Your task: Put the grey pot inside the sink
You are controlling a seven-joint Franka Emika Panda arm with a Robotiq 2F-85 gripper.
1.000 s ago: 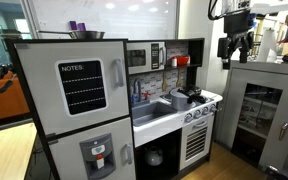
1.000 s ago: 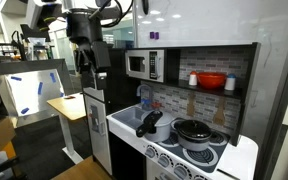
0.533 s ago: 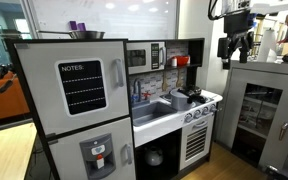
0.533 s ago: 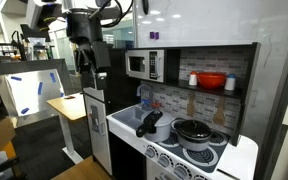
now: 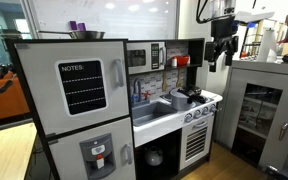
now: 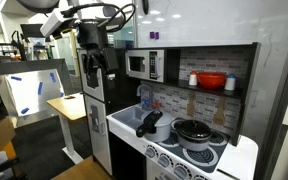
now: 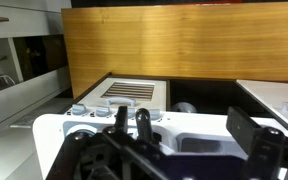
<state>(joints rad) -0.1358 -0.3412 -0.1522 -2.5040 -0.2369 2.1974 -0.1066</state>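
Observation:
The grey pot (image 5: pixel 196 97) with a dark lid stands on the toy kitchen's stove, also seen in an exterior view (image 6: pixel 192 131). The sink (image 5: pixel 152 108) lies beside it, between stove and fridge; the dark handle of a second grey pot rests at the sink (image 6: pixel 130 121). My gripper (image 5: pixel 219 53) hangs high in the air, well above and away from the kitchen, also visible in an exterior view (image 6: pixel 92 66). In the wrist view the gripper (image 7: pixel 169 150) is open and empty, with the white counter and sink (image 7: pixel 140 121) far below.
A microwave (image 5: pixel 144 57) and a shelf with a red bowl (image 6: pixel 211 80) sit above the counter. The toy fridge (image 5: pixel 79 100) carries a metal pan (image 5: pixel 85 35) on top. A grey cabinet (image 5: pixel 264 110) stands beside the kitchen. A wooden table (image 6: pixel 69 104) is behind.
The arm has swung sideways at the same height, bringing the gripper closer to the space above the kitchen. The pot and the other objects have not moved.

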